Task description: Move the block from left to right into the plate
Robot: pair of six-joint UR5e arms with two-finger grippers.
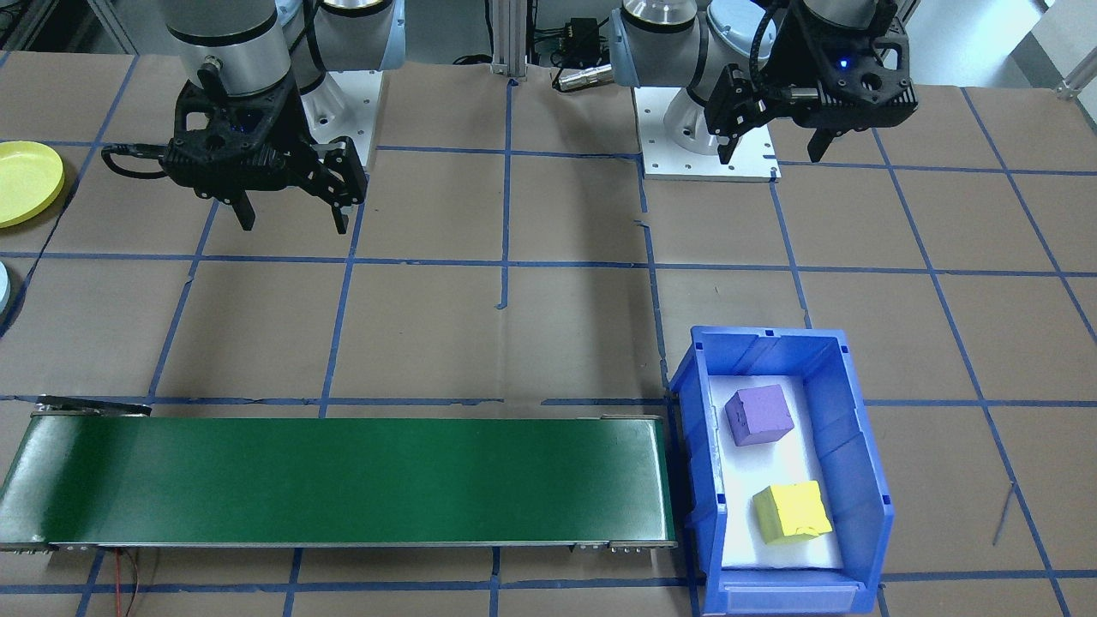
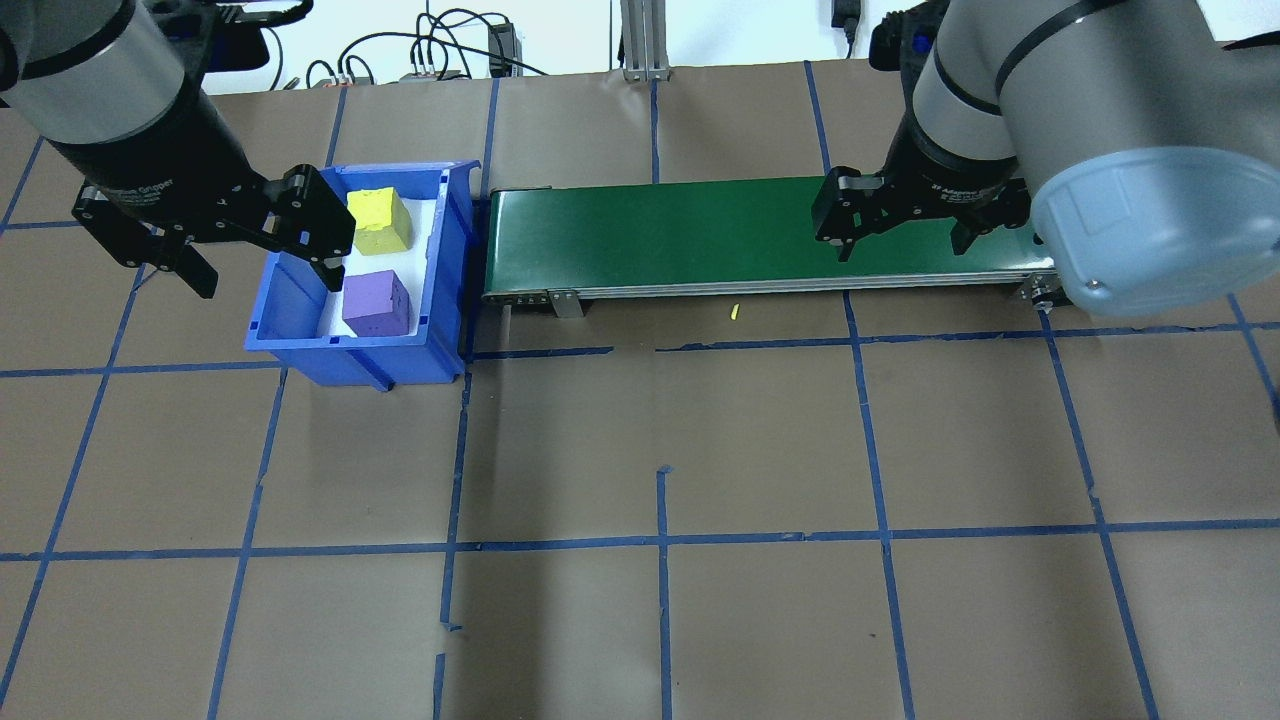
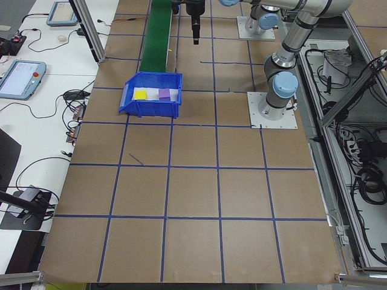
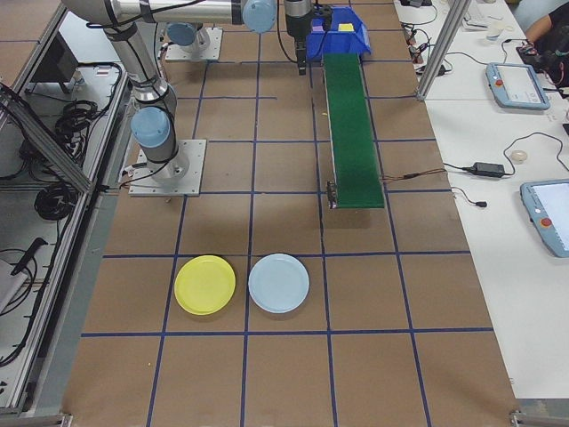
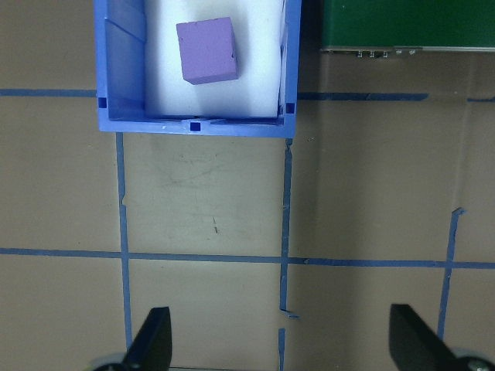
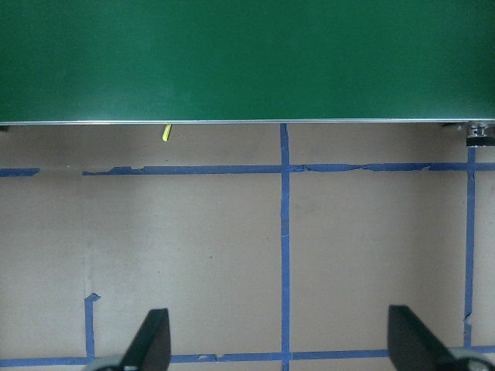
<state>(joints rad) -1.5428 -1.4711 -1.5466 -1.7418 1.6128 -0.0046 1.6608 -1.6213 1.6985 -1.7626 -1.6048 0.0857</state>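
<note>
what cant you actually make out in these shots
- Yellow foam block: outside the left wrist view, cut off by its top edge.
- Yellow plate and light blue plate: cropped at the front-facing view's left edge, absent overhead.
- Purple foam block: outside the right wrist view.

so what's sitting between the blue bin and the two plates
The green conveyor belt runs between the blue bin and the plates, yellow and light blue, with bare taped table past its end; the exterior right view shows it.

The bin [image 1: 857,446] is open on top, its walls ringing the purple block [image 1: 759,415] and yellow block [image 1: 792,512]. Both blocks stand apart. The belt [image 1: 343,480] lies bare.
</note>
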